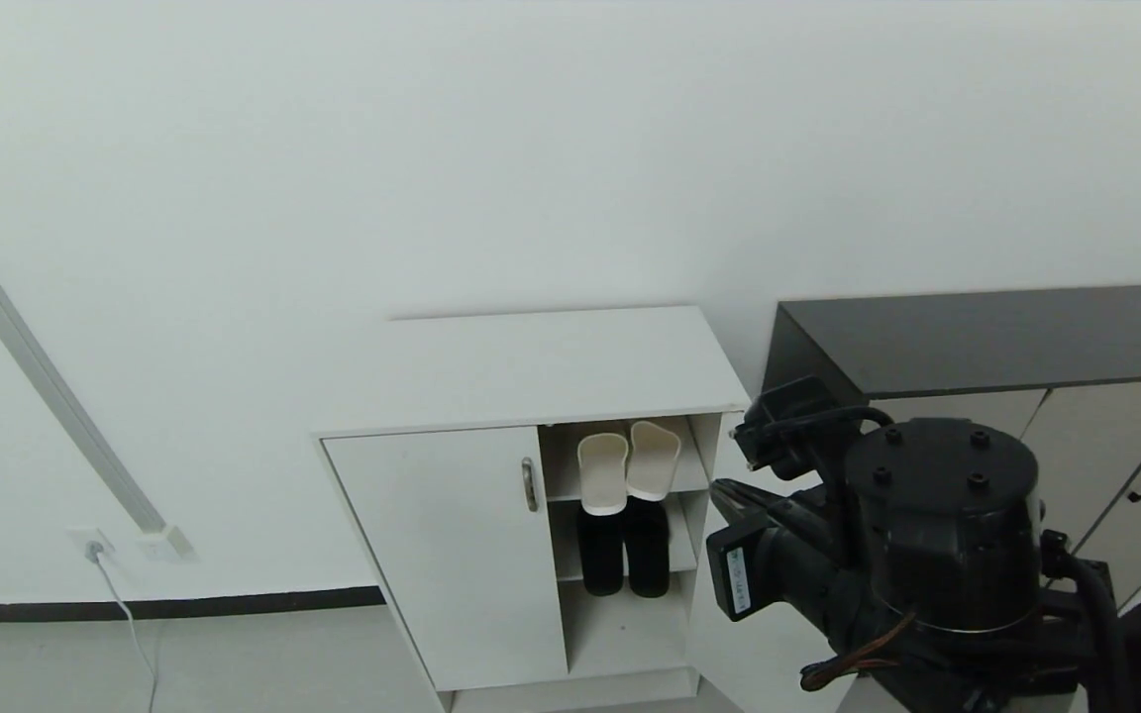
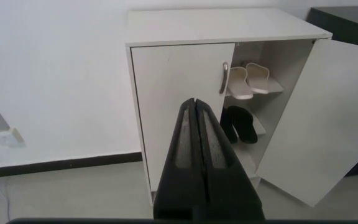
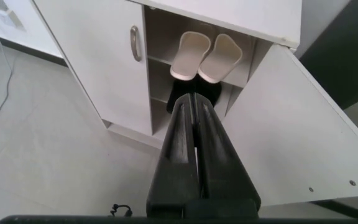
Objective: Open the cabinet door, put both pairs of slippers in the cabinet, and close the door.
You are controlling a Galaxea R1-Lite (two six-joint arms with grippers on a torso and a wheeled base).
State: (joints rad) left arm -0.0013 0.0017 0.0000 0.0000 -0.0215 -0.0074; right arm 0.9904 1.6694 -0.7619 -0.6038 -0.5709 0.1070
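Left pincer [image 2: 194, 107] and right pincer [image 3: 194, 99] are both pressed shut and empty, each facing the cabinet [image 1: 551, 366]. The cabinet's right door [image 3: 291, 124] stands open. Inside, the white slippers [image 1: 627, 465] sit on a shelf at 12 o'clock from the black slippers [image 1: 623, 560].

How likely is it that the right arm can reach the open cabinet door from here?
Probably yes: the open door hangs close beside the right gripper with nothing between them; the white slippers and black slippers sit inside on shelves.
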